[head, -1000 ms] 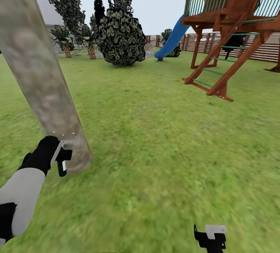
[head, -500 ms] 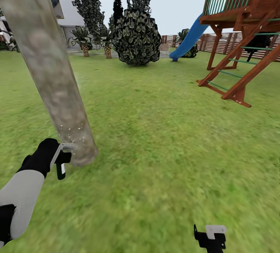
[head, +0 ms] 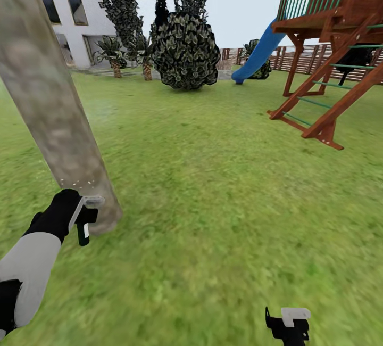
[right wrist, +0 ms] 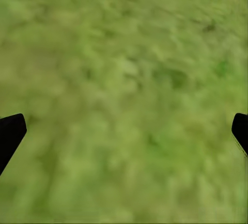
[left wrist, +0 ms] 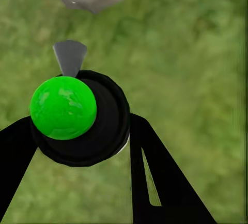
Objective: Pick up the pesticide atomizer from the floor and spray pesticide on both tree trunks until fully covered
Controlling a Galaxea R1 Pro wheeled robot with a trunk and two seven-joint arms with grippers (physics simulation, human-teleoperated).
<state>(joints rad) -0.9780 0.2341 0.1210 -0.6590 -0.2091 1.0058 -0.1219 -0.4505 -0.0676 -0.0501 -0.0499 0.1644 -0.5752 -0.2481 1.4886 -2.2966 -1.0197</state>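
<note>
one tree trunk, top cut off, just beyond left gripper clamping the one pesticide atomizer; right gripper spread wide.

Tree trunk: thick, mottled grey-tan, leaning across the lawn, base in grass. Few white pesticide specks low on the bark. Atomizer: dark round body, green cap, grey nozzle toward the trunk base, clamped in left pincer.
</note>
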